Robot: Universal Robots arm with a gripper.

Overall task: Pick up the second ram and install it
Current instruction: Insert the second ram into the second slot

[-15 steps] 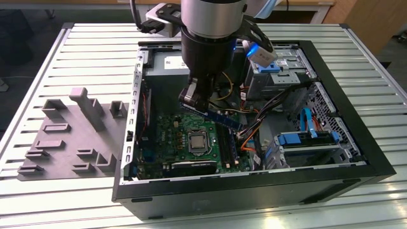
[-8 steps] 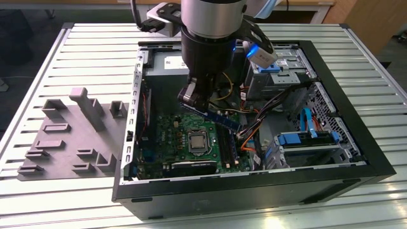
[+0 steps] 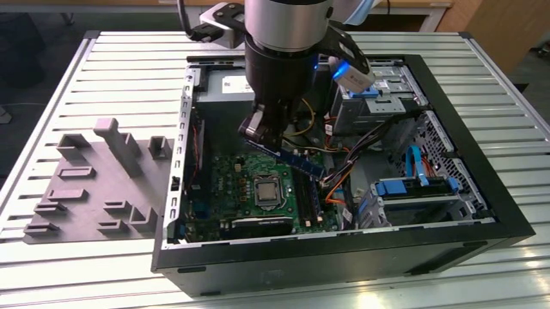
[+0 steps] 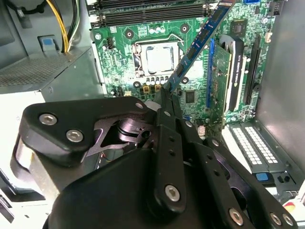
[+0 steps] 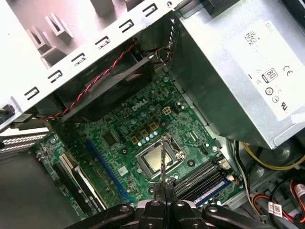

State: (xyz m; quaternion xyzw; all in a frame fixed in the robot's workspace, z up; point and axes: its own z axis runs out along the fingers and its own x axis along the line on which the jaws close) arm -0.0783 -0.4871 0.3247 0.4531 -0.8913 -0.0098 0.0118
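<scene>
At the far left of the exterior view the grey holder tray (image 3: 94,187) lay on the slatted table, well apart from the work. Right of it stood the open computer case (image 3: 344,257), with the green motherboard (image 3: 245,177) in the lower middle of the frame.

Above the board, at frame centre, the gripper (image 3: 260,134) had its fingers closed on the second ram (image 3: 297,159) part-way along. The stick hung clear of the board, sloping down towards the exterior view's right. The second wrist view showed one end (image 4: 198,45) reaching out over the board at a slant.

Held part-way along, the stick could probably pivot in the grip if its far tip touched anything. The tilt was the larger risk. If pressed down slanted, it could jam in the memory slots (image 5: 198,177), one of which seemingly held a blue stick (image 5: 212,188).

Further right, orange and black cables (image 3: 339,177) lay just beside the low end and might snag it.
</scene>
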